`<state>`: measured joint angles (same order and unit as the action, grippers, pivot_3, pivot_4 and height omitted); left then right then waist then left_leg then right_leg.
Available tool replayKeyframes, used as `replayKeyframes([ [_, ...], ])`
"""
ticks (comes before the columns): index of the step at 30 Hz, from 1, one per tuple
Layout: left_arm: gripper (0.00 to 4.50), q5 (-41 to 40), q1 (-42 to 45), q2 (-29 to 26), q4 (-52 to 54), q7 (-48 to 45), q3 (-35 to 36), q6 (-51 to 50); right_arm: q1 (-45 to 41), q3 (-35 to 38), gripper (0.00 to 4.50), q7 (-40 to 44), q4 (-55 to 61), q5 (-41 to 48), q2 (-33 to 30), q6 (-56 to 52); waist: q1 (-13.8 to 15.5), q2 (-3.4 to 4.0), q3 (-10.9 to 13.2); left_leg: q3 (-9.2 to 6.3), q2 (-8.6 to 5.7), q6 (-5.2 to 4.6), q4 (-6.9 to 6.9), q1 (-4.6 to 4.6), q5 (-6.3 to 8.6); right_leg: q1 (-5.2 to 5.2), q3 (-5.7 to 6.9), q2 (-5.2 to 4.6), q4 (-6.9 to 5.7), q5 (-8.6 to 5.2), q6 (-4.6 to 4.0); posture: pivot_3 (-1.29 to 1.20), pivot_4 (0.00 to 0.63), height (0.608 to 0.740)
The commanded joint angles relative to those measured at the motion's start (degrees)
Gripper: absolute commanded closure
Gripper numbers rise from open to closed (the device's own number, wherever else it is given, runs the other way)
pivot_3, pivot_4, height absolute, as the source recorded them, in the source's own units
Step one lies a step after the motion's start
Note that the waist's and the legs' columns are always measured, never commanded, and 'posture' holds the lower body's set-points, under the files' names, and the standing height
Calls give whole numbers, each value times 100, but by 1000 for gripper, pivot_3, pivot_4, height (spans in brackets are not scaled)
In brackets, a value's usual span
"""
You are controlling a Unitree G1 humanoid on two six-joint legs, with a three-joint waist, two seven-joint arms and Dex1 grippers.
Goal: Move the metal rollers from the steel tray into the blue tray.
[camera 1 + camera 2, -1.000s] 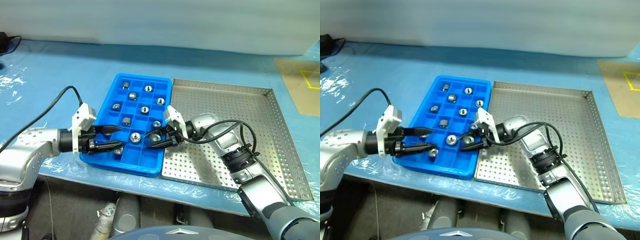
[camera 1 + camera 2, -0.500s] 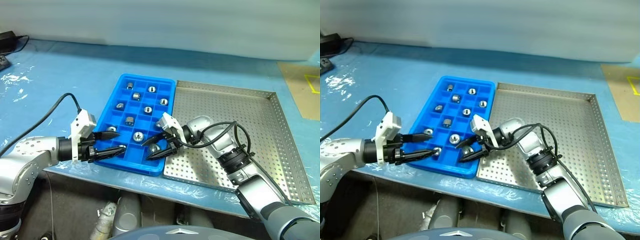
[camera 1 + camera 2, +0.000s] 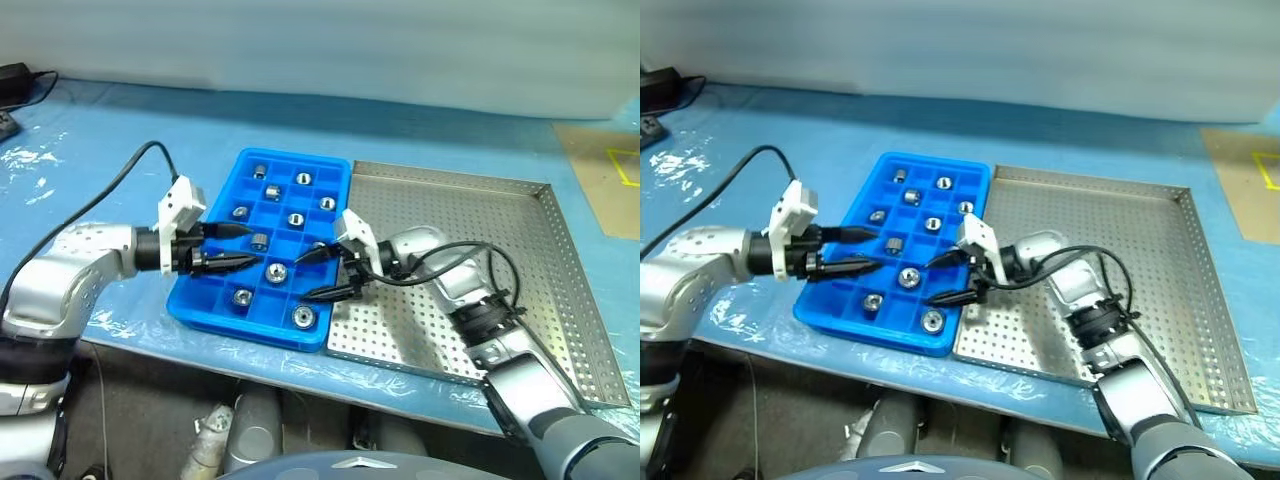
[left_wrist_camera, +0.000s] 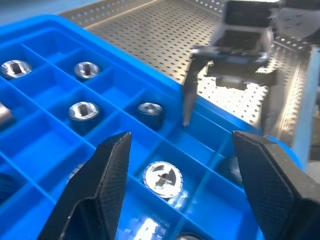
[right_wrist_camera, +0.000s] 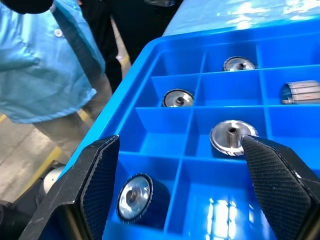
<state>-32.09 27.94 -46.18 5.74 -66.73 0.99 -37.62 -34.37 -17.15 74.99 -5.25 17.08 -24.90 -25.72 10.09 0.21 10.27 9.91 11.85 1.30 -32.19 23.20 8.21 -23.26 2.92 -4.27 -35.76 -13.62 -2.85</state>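
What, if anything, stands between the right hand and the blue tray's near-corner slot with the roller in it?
Nothing visible does. The right hand hovers open over the blue tray at its edge beside the steel tray, and the roller lies in the slot just below it with only open air between. The left hand is over the tray's other side.

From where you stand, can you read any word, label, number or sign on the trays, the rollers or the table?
No text can be read.
blue tray: no label shows.
steel tray: only rows of holes.
metal rollers: no marking shows.
Yellow line marking on the brown surface: a line, no letters.
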Motion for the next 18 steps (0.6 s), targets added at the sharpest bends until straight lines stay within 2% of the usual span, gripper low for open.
replayKeyframes([
  [1, 1103, 442, 835, 124, -1057, -374, -274, 641, 69, 707, 513, -361, 593, 212, -380, -95, -33, -2, -1, 8, 0, 2, -2, 0, -2, 0, 0, 1, 0, 1, 1, 30, 150, 740],
  [7, 1103, 1051, 1445, 860, -2201, -585, -822, 1436, 300, 1473, 513, -1353, 444, -5, -659, 274, -297, -3, -5, 11, -3, 2, -3, -5, -2, 4, -4, 1, -1, 2, 2, -74, 150, 740],
  [12, 1103, 1386, 1659, 1676, -3158, -296, -911, 1984, 801, 2119, 513, -2335, 528, -72, -647, 380, -462, -4, -5, 13, -9, -4, -4, 4, 1, -1, -1, 6, 0, 2, 1, -136, 150, 740],
  [18, 1103, 1683, 1706, 2102, -3755, -136, -880, 2493, 1127, 2284, 513, -2875, 658, -100, -617, 459, -635, -5, -5, 14, -9, -19, -10, 3, 9, 0, -2, 6, 2, 2, 2, -162, 150, 740],
])
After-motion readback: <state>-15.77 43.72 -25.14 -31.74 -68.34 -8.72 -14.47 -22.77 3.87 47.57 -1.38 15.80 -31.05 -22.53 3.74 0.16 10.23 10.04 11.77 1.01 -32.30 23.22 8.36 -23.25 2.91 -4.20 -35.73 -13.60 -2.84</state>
